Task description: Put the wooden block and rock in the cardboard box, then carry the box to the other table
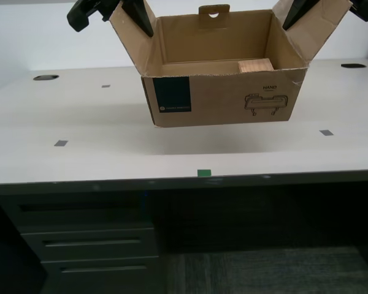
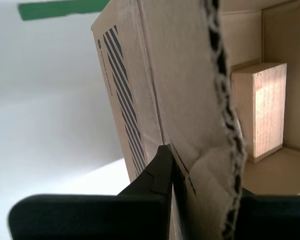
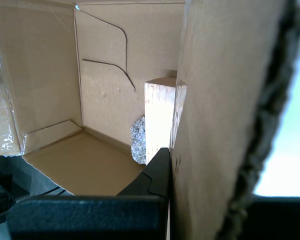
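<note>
The cardboard box (image 1: 224, 98) hangs above the smooth off-white table (image 1: 80, 147), its shadow on the tabletop beneath. In the exterior view a black gripper clamps each raised side flap; which arm is which I cannot tell. The wooden block (image 1: 256, 65) lies inside, toward the exterior view's right. My second gripper (image 2: 200, 175) is shut on a flap of the box (image 2: 140, 100), with the block (image 2: 260, 110) showing inside. My first gripper (image 3: 205, 175) is shut on the other flap of the box (image 3: 105, 60); there the block (image 3: 159, 120) stands with the rock (image 3: 138, 140) beside it. The other table is out of view.
Grey tape squares (image 1: 61, 143) dot the tabletop and a green tape mark (image 1: 203, 173) sits at its front edge. A dark cable hole (image 1: 46, 78) lies at the exterior view's far left. Grey drawers (image 1: 92, 245) stand under the table.
</note>
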`<state>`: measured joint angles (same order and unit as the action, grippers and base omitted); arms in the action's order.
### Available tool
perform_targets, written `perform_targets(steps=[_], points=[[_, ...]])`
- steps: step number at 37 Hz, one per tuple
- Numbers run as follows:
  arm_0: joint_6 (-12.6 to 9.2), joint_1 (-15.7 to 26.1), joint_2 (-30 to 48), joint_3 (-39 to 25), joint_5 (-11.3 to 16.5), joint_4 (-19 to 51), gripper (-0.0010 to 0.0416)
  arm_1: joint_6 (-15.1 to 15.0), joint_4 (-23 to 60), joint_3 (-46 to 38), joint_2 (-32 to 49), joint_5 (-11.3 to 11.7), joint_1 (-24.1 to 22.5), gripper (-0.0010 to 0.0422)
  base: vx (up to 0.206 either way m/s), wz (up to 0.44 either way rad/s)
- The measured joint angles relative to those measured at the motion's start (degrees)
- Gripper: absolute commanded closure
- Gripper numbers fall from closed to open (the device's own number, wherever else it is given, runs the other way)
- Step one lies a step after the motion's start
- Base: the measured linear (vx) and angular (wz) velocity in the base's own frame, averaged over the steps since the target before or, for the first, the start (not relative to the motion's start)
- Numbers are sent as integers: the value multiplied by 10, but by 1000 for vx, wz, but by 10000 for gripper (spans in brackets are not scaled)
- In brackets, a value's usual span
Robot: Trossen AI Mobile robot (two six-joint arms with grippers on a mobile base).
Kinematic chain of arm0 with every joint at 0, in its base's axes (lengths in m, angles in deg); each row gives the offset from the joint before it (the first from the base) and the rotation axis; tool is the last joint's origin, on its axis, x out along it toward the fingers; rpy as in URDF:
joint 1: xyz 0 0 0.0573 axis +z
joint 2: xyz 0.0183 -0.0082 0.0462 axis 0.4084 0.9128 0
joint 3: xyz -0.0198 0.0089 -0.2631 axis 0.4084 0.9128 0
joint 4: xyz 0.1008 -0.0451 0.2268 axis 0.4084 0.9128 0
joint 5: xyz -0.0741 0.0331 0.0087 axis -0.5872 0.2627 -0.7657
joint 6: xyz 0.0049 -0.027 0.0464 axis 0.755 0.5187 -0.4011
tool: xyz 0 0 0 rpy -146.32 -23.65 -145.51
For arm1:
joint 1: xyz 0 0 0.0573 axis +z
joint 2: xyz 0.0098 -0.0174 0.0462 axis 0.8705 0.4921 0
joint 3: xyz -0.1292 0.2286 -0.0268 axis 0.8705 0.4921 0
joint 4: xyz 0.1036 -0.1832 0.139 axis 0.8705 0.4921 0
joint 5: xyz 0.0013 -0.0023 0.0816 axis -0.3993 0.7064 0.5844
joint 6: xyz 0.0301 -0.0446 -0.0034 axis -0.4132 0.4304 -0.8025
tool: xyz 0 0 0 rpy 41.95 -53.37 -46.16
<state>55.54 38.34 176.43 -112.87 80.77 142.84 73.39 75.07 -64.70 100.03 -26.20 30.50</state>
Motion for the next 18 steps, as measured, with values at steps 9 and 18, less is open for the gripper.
perform_targets(steps=[9,18], points=[[3,0,0,0,0,0,406,2,-1,0,0,0,0,413,-145,-8],[0,0,0,0,0,5,406,2,1,0,0,0,-1,413,-149,111]])
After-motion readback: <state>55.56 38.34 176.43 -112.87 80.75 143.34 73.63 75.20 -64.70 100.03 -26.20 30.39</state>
